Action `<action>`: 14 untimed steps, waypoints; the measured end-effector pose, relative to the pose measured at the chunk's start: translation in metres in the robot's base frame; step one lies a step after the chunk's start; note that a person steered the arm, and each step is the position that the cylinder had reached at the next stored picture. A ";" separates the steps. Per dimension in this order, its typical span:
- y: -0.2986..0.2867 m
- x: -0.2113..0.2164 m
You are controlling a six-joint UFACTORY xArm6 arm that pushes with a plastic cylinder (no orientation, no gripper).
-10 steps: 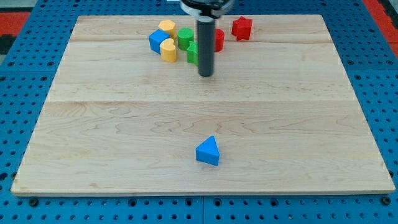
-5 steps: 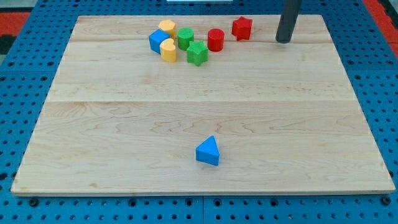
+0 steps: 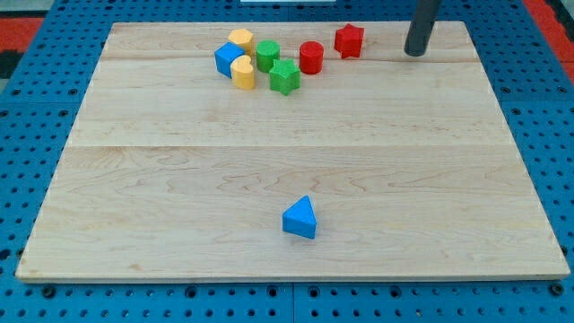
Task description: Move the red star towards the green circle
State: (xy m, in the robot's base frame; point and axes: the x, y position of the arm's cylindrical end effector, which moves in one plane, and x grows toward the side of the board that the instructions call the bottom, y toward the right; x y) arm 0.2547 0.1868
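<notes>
The red star (image 3: 349,40) sits near the bench's (image 3: 287,161) twelve-o'clock edge. My tip (image 3: 415,53) stands at three o'clock of it, apart from it and touching no block. The green circle (image 3: 267,55) lies at nine o'clock of the star, with the red cylinder (image 3: 311,56) between them.

A straight push toward nine o'clock may go wrong: the star would likely meet the red cylinder first and shove it into the green star (image 3: 285,77) and the cluster of blue (image 3: 228,59) and yellow (image 3: 242,72) blocks. A contact off the star's middle could spin it aside or off the near edge.

There are no fingers here, only a rod; it holds nothing.
</notes>
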 end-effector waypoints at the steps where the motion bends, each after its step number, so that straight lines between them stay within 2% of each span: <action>1: -0.013 -0.016; 2: -0.065 -0.020; 3: -0.145 -0.020; 4: -0.178 -0.021; 7: -0.135 -0.061; 14: -0.201 -0.062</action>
State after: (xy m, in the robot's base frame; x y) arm 0.1922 -0.0142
